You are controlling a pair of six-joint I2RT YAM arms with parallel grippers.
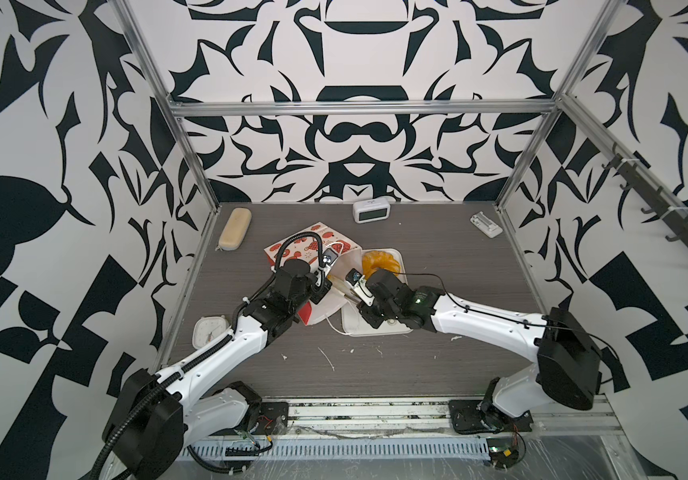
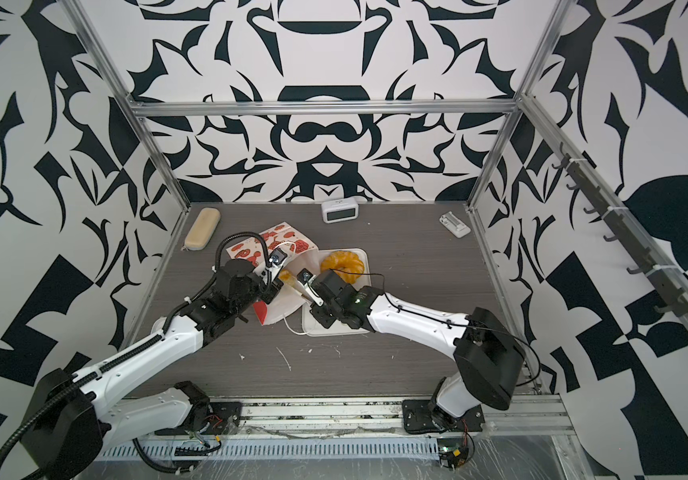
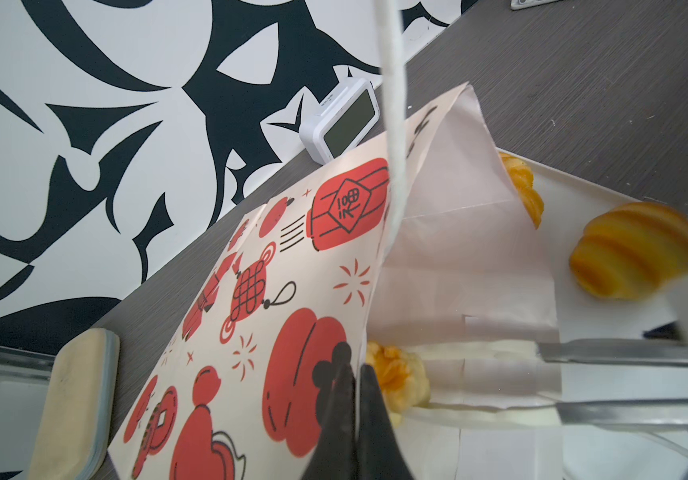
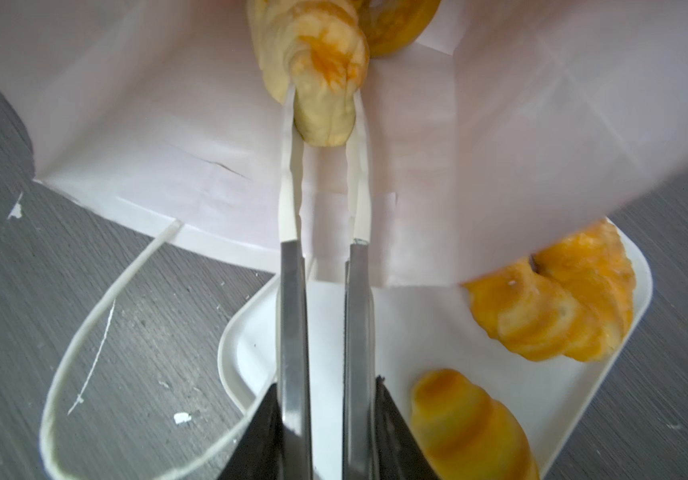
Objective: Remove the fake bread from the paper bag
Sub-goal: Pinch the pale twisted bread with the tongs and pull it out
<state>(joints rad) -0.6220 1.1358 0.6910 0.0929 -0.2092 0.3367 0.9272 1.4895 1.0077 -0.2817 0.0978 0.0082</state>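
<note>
Left end effector point(image 3: 354, 370), pressed together on the paper bag point(image 3: 292, 257) edge, holds its mouth open. Right end effector point(image 4: 328, 436) squeezes tongs point(image 4: 292, 332) whose white tips pinch a fake bread croissant point(image 4: 321, 75) inside, upper centre. Ring loaf point(image 4: 562, 307) and ridged roll point(image 4: 467, 419) lie on the white tray point(image 4: 375, 332), lower right.

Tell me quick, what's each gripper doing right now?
Left gripper: shut, pinching the paper bag at its edge.
Right gripper: shut on the tongs, whose tips straddle a croissant inside the bag.
</note>
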